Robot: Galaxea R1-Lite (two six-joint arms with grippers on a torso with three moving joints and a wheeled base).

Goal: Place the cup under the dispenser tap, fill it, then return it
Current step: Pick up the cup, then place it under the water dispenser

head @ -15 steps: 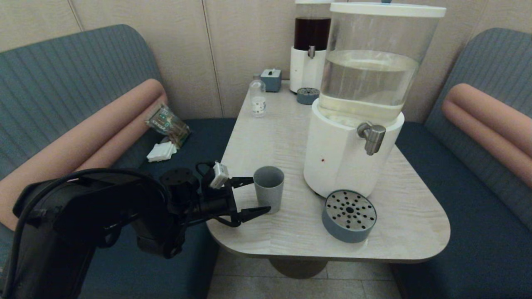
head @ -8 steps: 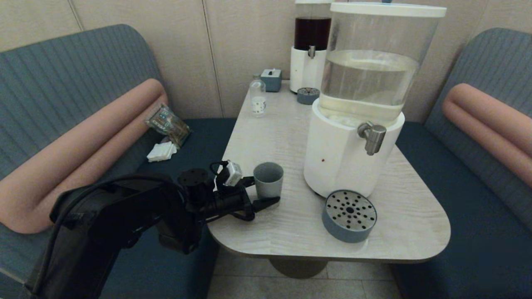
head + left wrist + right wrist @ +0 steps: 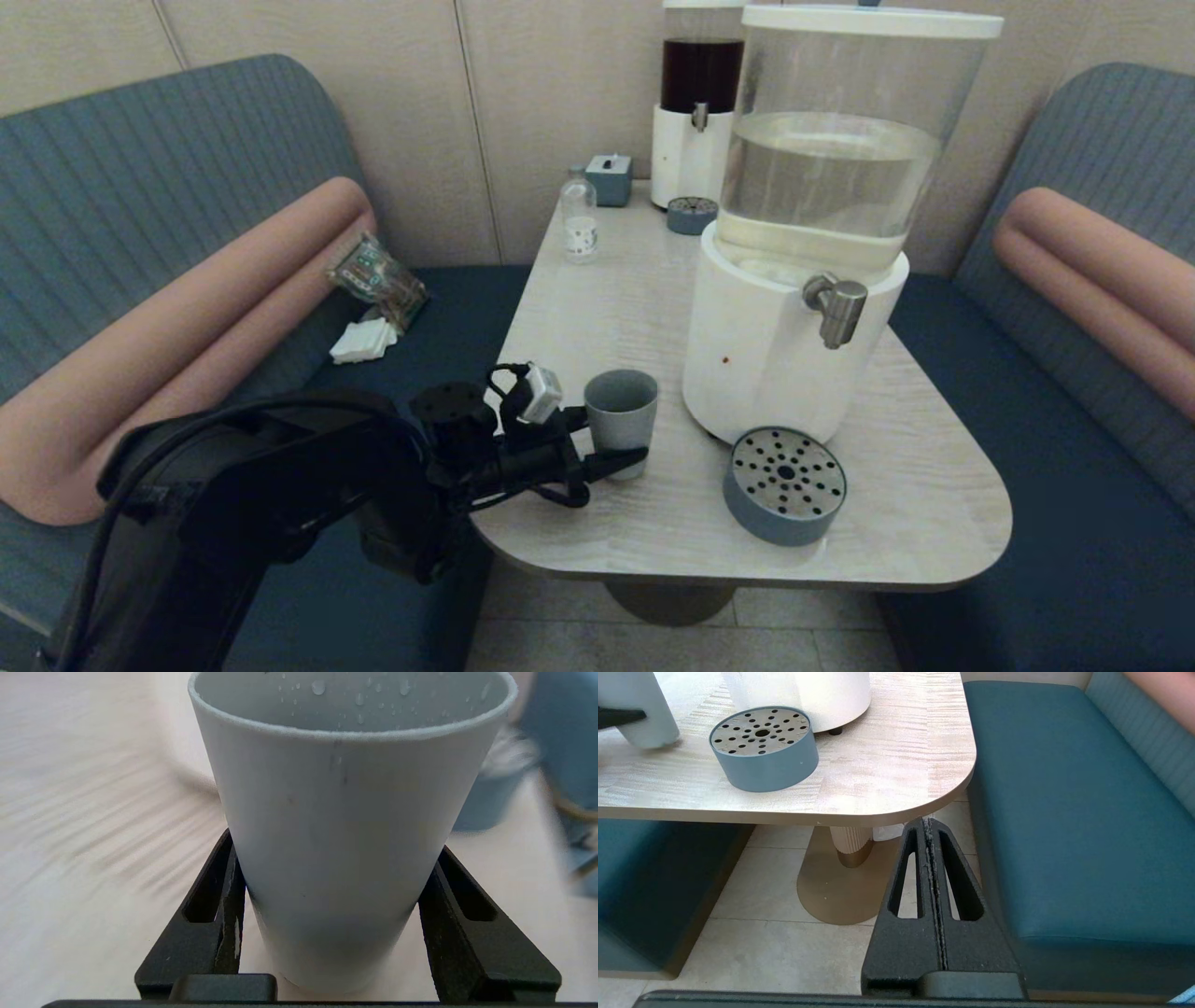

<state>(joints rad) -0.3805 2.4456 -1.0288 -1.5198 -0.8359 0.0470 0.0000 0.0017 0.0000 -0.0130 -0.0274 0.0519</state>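
Note:
The grey-blue cup [image 3: 621, 415] stands upright near the table's front left, just left of the big dispenser's white base [image 3: 766, 364]. My left gripper [image 3: 612, 439] is shut on the cup low on its wall, one black finger on each side [image 3: 334, 845]. Droplets cling to the cup's inner wall [image 3: 355, 700]. The steel dispenser tap [image 3: 837, 313] juts out above the round perforated drip tray [image 3: 784, 485], to the right of the cup. My right gripper [image 3: 927, 823] hangs shut below the table's front right corner, holding nothing.
A smaller dark-liquid dispenser [image 3: 698, 112], a small clear bottle [image 3: 579, 219], a blue box [image 3: 610, 177] and a second drip tray [image 3: 692, 215] stand at the table's far end. Benches flank the table [image 3: 597, 308]. The table edge [image 3: 878, 814] is just above my right gripper.
My left gripper moved in around the cup and closed on it. Cup and gripper have since shifted slightly right, toward the dispenser base.

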